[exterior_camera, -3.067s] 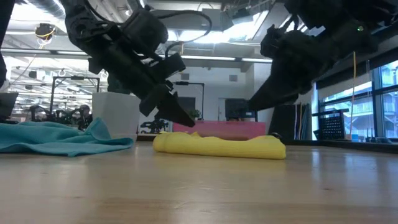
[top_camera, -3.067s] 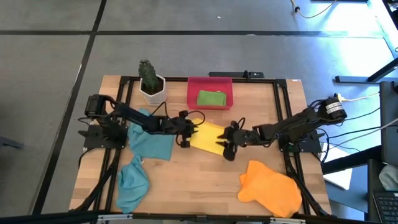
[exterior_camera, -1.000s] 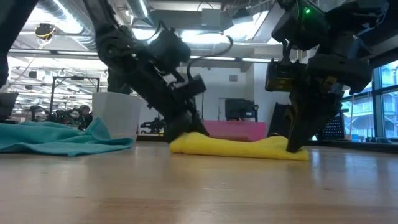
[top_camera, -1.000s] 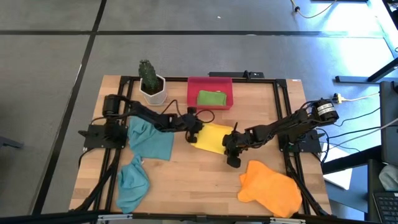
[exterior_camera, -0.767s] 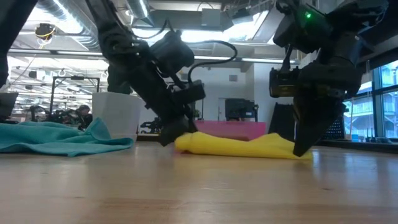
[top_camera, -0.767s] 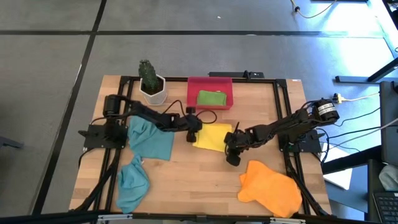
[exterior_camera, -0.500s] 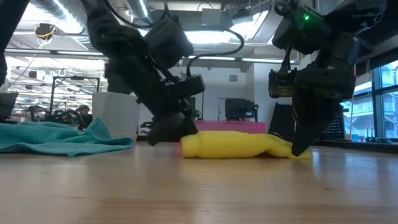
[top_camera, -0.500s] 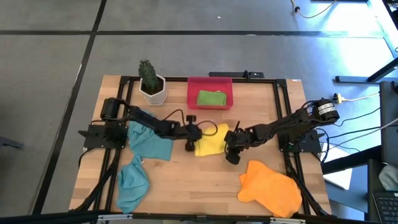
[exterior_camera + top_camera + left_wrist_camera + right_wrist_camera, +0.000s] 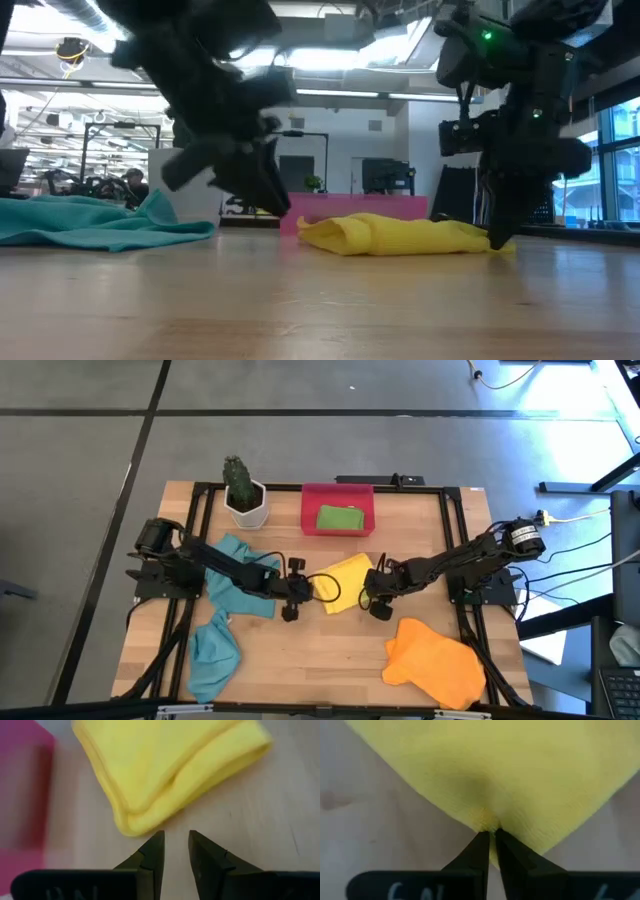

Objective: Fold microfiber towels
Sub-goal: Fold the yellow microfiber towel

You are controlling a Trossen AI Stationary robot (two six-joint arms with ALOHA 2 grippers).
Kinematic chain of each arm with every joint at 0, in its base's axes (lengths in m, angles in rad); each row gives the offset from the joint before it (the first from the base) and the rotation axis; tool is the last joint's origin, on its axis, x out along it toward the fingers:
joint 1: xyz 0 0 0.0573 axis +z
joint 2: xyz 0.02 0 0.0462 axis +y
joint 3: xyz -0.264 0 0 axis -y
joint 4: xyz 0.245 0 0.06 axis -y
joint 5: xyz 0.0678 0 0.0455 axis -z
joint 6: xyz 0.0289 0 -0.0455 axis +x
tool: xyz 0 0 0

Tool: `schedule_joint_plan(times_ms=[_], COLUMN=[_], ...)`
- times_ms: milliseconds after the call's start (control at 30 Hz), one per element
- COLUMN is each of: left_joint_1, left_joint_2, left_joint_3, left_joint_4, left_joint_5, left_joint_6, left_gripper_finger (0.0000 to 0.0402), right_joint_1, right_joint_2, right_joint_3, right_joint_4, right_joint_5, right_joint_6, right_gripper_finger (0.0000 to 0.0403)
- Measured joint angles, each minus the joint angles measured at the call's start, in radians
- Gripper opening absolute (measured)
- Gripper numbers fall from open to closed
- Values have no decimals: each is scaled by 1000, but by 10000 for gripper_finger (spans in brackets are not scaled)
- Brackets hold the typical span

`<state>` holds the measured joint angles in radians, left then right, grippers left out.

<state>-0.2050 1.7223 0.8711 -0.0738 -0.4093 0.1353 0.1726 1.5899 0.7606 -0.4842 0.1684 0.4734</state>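
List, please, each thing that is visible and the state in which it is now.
Yellow towel: folded over, lying on the table.
Green towel: folded, inside the red tray.
Orange towel: unfolded, crumpled.
Two teal towels: unfolded, crumpled.
Left gripper: fingers slightly apart, empty, just off the yellow towel's edge.
Right gripper: fingers shut on the yellow towel's edge.
Cactus pot: upright.

Left gripper (image 9: 262,190): motion-blurred in the low view.
Red tray (image 9: 22,795): out of focus, cut by the frame edge.
Yellow towel (image 9: 510,775): overflows the right wrist frame; its outline partly seen.
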Motion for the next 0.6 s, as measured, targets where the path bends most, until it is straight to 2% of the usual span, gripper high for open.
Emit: schedule_joint_plan(times_ms=[133, 200, 300, 367, 433, 600], left_joint_1=[-10, 5, 47, 90, 133, 216], left_joint_2=[-28, -38, -37, -34, -27, -27], left_joint_3=[1, 1, 2, 2, 2, 2], left_joint_4=[16, 65, 130, 157, 149, 82], left_joint_5=[-153, -171, -146, -83, -30, 29], left_joint_6=[46, 92, 169, 203, 214, 211], left_gripper_finger=[79, 79, 79, 79, 77, 57], right_joint_1=[0, 0, 0, 1, 8, 43], right_joint_2=[0, 0, 0, 0, 0, 0], right_joint_3=[41, 51, 69, 85, 103, 119], right_joint_4=[9, 5, 4, -21, -42, -35], right_joint_5=[33, 32, 16, 15, -6, -68], right_joint_6=[-147, -190, -243, -269, -263, -201], right_gripper_finger=[39, 39, 39, 39, 39, 38])
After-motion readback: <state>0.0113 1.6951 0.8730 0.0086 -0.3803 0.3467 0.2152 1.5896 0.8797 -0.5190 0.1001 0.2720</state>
